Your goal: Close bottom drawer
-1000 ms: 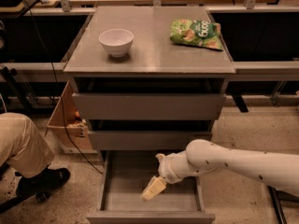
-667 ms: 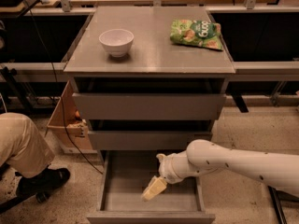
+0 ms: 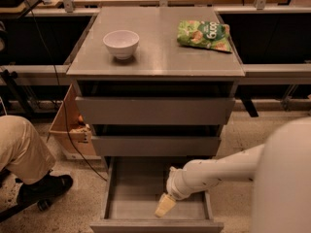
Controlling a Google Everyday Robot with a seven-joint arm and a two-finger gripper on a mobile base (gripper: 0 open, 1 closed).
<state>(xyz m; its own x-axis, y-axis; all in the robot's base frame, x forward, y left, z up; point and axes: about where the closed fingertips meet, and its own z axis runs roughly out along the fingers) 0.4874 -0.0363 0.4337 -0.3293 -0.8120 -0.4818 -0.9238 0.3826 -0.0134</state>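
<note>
Below the cabinet's [image 3: 160, 69] two upper fronts, the bottom drawer [image 3: 133, 194] stands open, drawn well out toward the camera. It is a shallow grey tray with smooth flat walls and a slim, handle-less front panel running left to right along the lower edge of the view. Its travel axis runs from that panel straight back under the cabinet.

The gripper [image 3: 165, 205], a cream-coloured wedge at the end of a white rounded arm [image 3: 218, 171], hangs inside the tray near its right half, tip angled down and leftward, close above the tray floor. It lies on the cabinet side of the front panel, so the panel sits just beyond it, toward the camera. The gripper is open; nothing is seen in its hold. Judged from this layout, a closing push calls for contact that can drive the drawer backward, either on the outer face of the panel or against an inner wall.

Above, the middle drawer [image 3: 155, 145] and top drawer [image 3: 155, 110] show plain matt grey fronts. On the cabinet's brushed top rest a white bowl [image 3: 121, 42] at left and a crinkled green snack bag [image 3: 204, 34] at right. Left of the cabinet are a cardboard box [image 3: 65, 125] and a seated person's leg [image 3: 22, 147].
</note>
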